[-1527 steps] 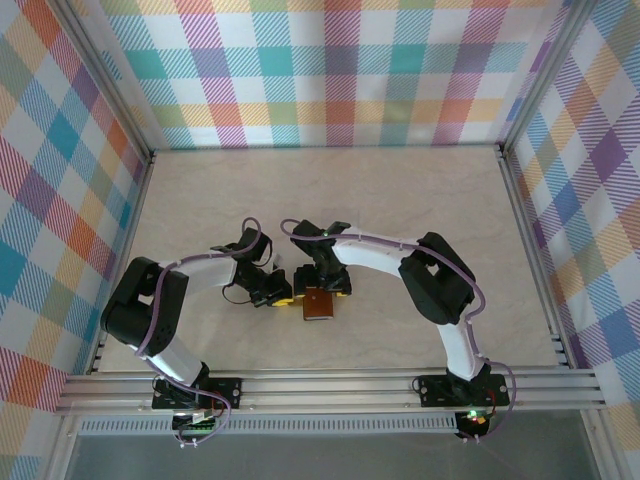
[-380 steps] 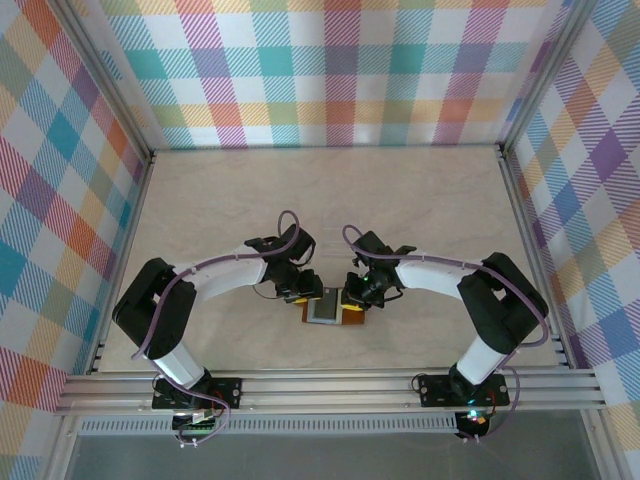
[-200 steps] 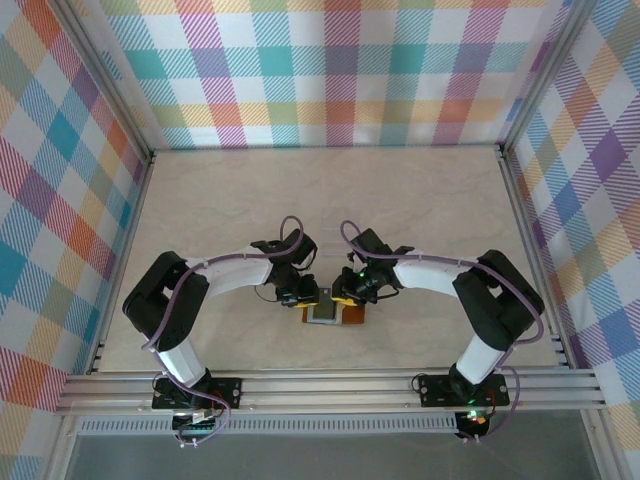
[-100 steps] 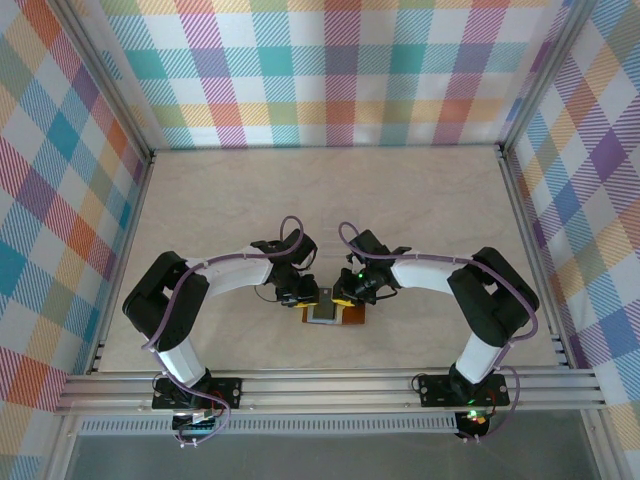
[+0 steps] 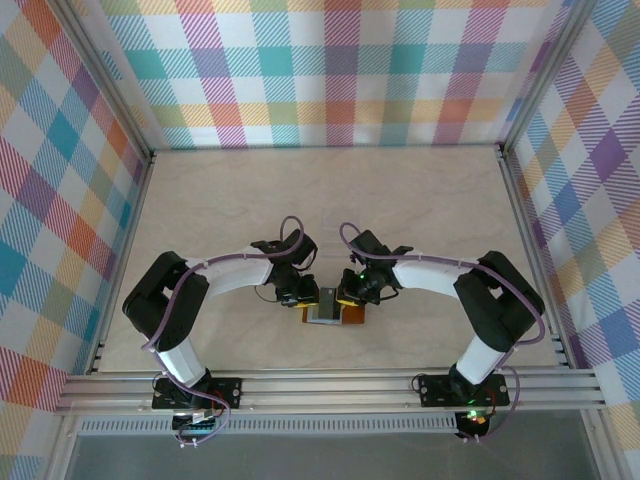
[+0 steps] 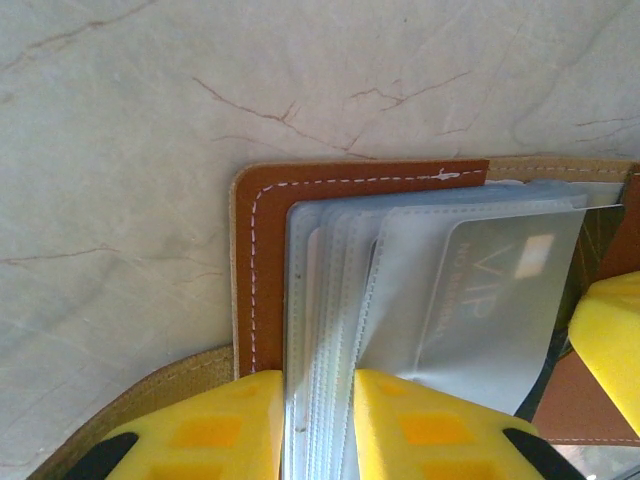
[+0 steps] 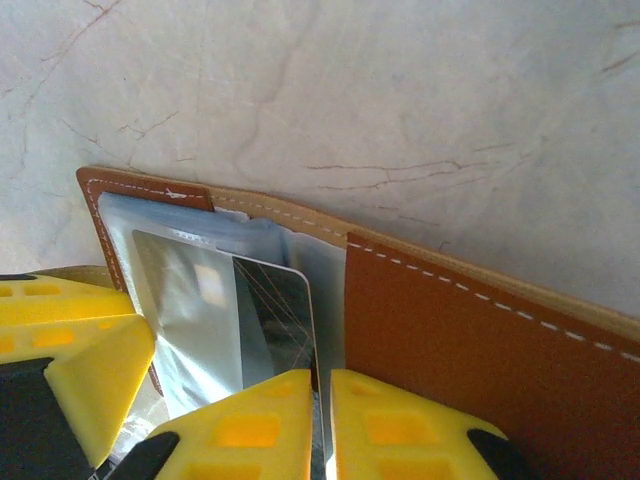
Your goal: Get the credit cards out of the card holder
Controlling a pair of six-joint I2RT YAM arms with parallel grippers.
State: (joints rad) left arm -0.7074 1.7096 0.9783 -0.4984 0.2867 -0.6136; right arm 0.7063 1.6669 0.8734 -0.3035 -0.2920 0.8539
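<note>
The reddish-brown card holder (image 5: 347, 317) lies open on the table between both grippers. My left gripper (image 5: 307, 298) is shut on the stack of clear plastic pockets (image 6: 330, 290), its yellow fingers (image 6: 220, 425) pinching the stack beside the leather cover (image 6: 262, 240). A grey credit card (image 6: 500, 300) marked VIP sits in the top pocket. My right gripper (image 5: 345, 296) is part open at the edge of a dark grey credit card (image 7: 278, 315) that sticks partly out of its pocket (image 7: 190, 300). The leather flap (image 7: 480, 340) lies to the right of it.
The pale marble-patterned table (image 5: 330, 200) stretches beyond the holder. Plaid walls (image 5: 330, 70) and aluminium rails (image 5: 330, 385) enclose it. Each wrist view catches the other gripper's yellow finger, the right one's (image 6: 610, 335) and the left one's (image 7: 70, 350), close by.
Over the last two seconds my right gripper shifted only slightly over the open holder and is still part open at a card edge. In the last half second nothing has visibly moved.
</note>
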